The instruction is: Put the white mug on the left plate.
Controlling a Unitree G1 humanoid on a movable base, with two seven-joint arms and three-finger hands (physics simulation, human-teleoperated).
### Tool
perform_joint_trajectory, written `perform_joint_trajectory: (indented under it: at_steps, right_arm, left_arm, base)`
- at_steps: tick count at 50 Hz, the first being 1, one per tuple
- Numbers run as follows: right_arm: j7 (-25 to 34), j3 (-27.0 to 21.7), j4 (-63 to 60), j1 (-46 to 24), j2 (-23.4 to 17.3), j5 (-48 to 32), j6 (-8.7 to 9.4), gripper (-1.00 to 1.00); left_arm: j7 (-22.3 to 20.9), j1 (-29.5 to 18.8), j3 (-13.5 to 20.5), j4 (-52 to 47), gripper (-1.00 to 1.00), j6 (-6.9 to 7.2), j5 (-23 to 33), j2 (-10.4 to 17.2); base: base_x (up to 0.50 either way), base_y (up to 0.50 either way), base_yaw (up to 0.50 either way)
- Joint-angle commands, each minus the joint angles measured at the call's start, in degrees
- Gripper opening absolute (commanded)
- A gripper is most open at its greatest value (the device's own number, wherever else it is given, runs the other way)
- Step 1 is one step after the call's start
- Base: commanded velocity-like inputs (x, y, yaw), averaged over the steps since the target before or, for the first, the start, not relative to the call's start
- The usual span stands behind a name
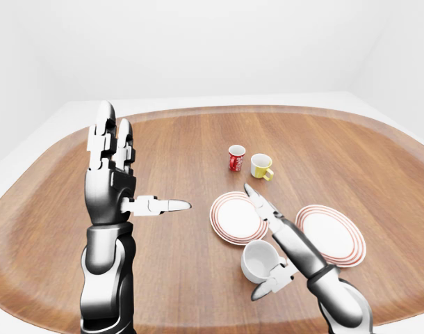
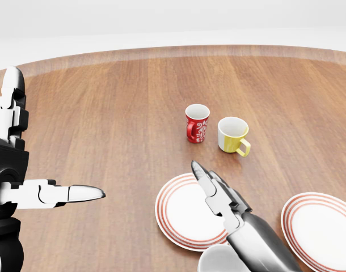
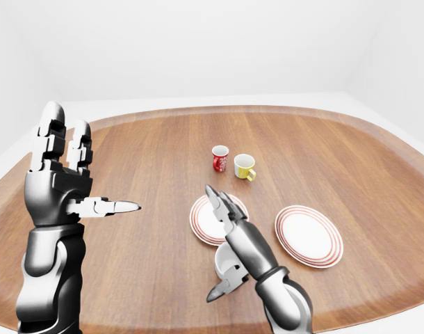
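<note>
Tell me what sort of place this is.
Probably a bare simulated dining setup: a large rounded wooden table in a plain white room, set with two red-rimmed white plates and three mugs, red-patterned, yellow and white.

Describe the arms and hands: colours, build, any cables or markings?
Both arms are glossy dark metallic grey, built from rounded segments. The left hand and right hand each have three jointed fingers with white links and dark pointed tips, on a dark palm block. No cables, sleeves or markings show.
</note>
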Motion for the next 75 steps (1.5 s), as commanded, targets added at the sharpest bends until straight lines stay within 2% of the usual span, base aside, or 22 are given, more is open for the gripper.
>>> perform_joint_trajectory:
  at_steps: [1,36,49,75]
  right_arm:
    - [0.39,0.37,1.87,0.67,-0.28,-6.77,0.00,1.00]
    - [-0.49,-0.04,7.95,0.47,0.46,-16.93,0.00,1.00]
    - [-1.50,-0.39,11.00,-0.23,0.48,-18.40,0.00,1.00]
    - [0.87,-2.87,17.19,-3.27,0.50,-18.39,0.00,1.00]
  left_arm:
    - [-0.01,0.04,0.01,0.06,1.00,0.00,0.06,0.05]
    - [0.07,0.29,-0.19,-0.42,1.00,0.00,-0.09,-0.15]
    - [0.24,0.04,-0.24,-0.56,1.00,0.00,-0.26,-0.17]
    - [0.11,0.21,-0.29,-0.23,1.00,0.00,-0.17,-0.18]
  base:
    - [0.00,0.00,0.00]
    - [0.00,0.00,0.00]
    - [0.00,0.00,0.00]
    - [0.00,0.00,0.00]
